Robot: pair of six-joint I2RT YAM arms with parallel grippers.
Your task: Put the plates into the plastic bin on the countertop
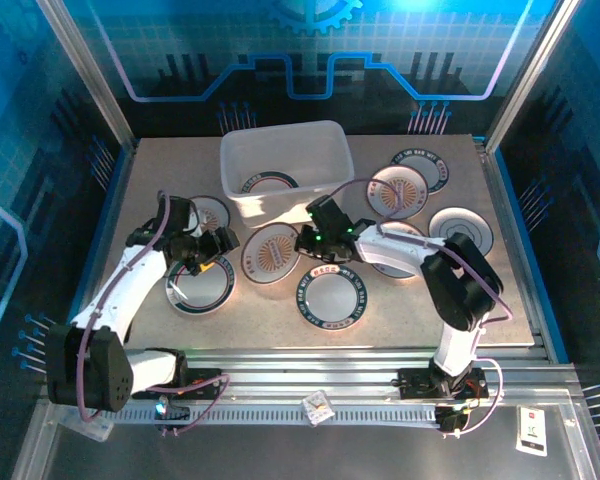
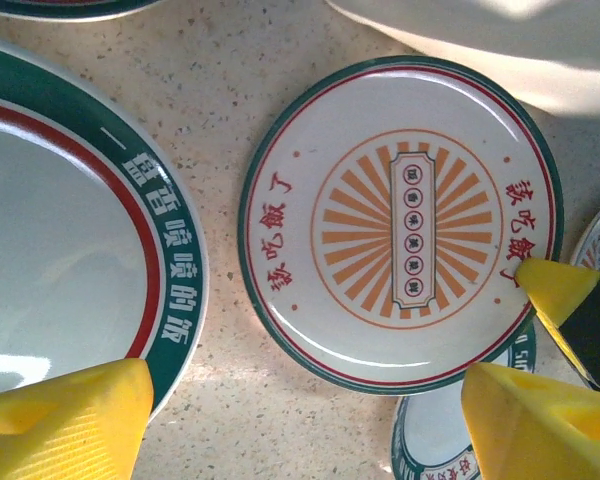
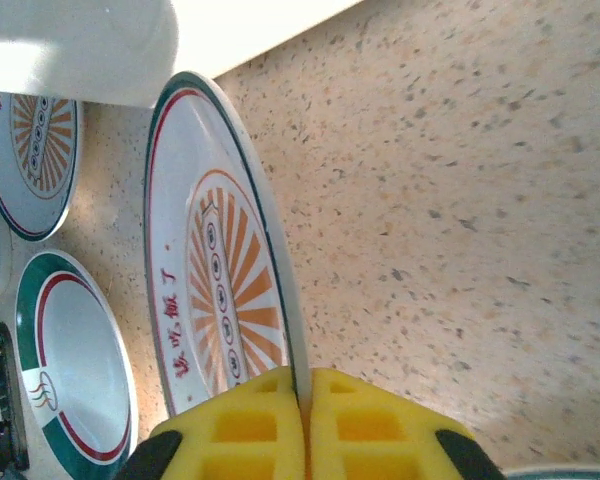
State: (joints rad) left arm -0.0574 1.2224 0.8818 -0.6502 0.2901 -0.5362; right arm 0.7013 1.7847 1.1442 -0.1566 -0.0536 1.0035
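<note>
The right gripper [image 3: 305,405] has its yellow pads [image 3: 250,430] clenched on the rim of an orange sunburst plate [image 3: 220,290], the thin edge pinched squarely between them. From overhead, the bite sits at the plate's 3 o'clock edge. The plate looks tipped up on that side, though whether its far rim touches the countertop [image 3: 460,200] I can't tell. The left gripper [image 2: 300,415] hangs released, its fingers [image 2: 65,420] spread wide over the speckled top and holding nothing, with a green-rimmed plate [image 2: 170,280] at its 7 o'clock. The plastic bin [image 1: 285,150] stands at 12 o'clock on the table, just beyond the held plate, and one binned plate [image 1: 270,183] already lies flat on its floor. The others are out on the top: a dark-rimmed plate [image 1: 332,297] at 6 o'clock of the right gripper, a white plate [image 1: 460,228] out at 3 o'clock, and more between 1 and 2 o'clock. To my eye these plates are light and stiff, with a glossy face — slick enough that a rim pinch could let one swing or slide free if the arm moves sharply. Lying flat, they offer no hold but the rim, so the place to take one is an edge that overhangs a neighbour or can be tipped up. They look hard rather than soft, so I'd expect a chip or a clatter from a drop — better lowered over the bin's lip than let fall.
</note>
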